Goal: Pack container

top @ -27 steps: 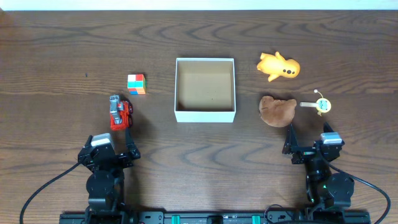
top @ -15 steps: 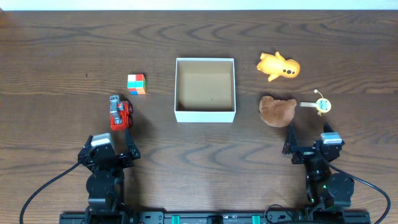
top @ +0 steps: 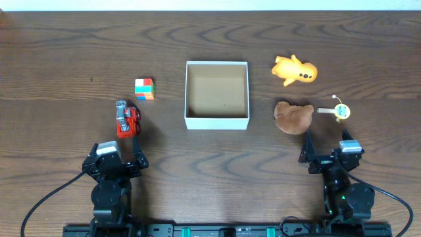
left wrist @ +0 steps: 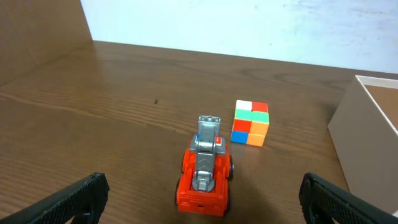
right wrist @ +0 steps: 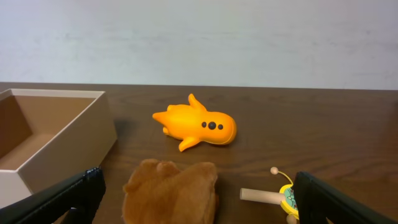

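The container (top: 217, 122) stands on the counter (top: 59, 59) between the two arms: ahead and to the right of the left hand (top: 113, 153), ahead and to the left of the right hand (top: 327, 149), and touched by neither. Both hands hover above the near edge with their fingers spread wide and nothing held between them. The box is open at the top and has nothing inside, and its walls look like thin cardboard. I judge it is very light and somewhat flexible, so a push from the side would probably make it slide or turn on the smooth wood. If it must be moved, the better hold is a pinch over the top edge of one wall near a corner, where it bends less than in the middle, and with only mild force. More likely it should stay in place and receive the toys from above. Just ahead of the left hand lies a red toy truck (left wrist: 205, 174), hard and narrow enough to grip across its sides, and beyond it is a colour cube (left wrist: 250, 123). Just ahead of the right hand is a brown plush toy (right wrist: 171, 190), soft and yielding, with an orange toy (right wrist: 198, 124) farther ahead.
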